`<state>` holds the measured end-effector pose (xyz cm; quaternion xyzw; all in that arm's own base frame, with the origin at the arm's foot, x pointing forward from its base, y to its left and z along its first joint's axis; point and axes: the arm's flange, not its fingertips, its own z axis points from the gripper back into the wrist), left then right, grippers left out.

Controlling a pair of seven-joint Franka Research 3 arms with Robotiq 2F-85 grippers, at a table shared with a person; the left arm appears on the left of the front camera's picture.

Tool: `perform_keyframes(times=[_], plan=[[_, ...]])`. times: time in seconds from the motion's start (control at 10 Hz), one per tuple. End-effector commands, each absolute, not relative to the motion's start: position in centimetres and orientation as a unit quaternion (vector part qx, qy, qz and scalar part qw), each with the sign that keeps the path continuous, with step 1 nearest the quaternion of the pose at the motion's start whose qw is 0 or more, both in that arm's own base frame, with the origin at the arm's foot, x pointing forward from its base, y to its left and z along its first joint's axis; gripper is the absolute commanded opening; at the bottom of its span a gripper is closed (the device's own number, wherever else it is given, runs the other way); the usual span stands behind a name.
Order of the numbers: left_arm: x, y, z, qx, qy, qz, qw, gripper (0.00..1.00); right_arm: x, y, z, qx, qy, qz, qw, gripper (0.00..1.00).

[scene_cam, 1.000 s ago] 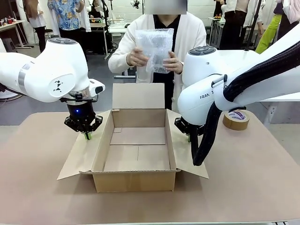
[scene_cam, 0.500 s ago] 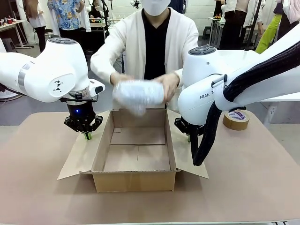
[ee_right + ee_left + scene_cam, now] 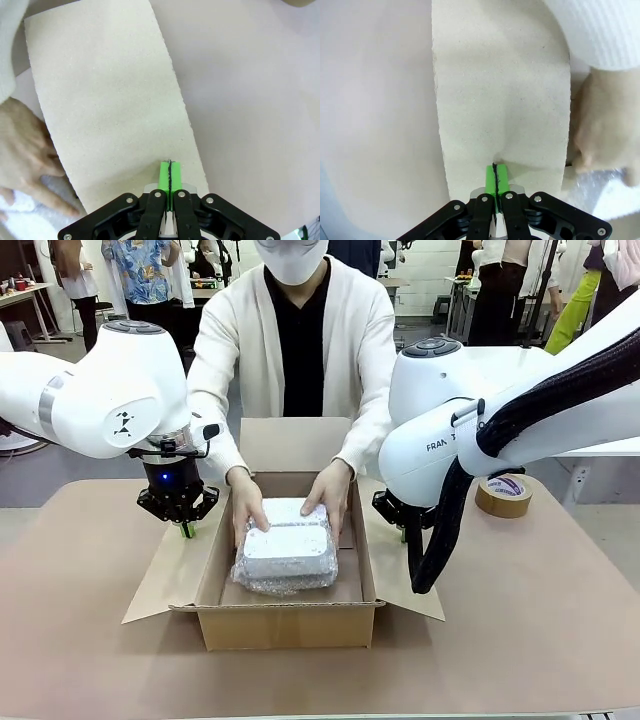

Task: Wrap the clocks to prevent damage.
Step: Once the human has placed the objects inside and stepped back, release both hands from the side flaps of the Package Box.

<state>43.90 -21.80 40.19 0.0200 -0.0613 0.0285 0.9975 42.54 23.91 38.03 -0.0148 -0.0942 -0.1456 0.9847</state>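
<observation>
**A:** Beyond the tan table, grey floor runs back to a pale wall.

**B:** Far off to the table's left there's a small desk, and to its right a white tabletop. Bright, even light throughout.

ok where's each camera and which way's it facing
front: between the arms, facing the person's hands on the wrapped bundle in the box; both arms show.
left wrist: looks down the shut left pincer onto the left flap.
right wrist: looks down the shut right pincer onto the right flap.
shared: both wrist views catch a hand on the bundle.
</observation>
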Motion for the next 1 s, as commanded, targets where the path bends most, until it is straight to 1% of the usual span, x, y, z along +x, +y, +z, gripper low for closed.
perform_keyframes(times=[0.0,0.9], plan=[[43.93,-21.77,40.12,0.024,-0.058,0.027,0.998,0.00,42.53,23.89,37.98,-0.017,-0.095,-0.145,0.985,0.01],[43.93,-21.77,40.12,0.024,-0.058,0.027,0.998,0.00,42.53,23.89,37.98,-0.017,-0.095,-0.145,0.985,0.01]])
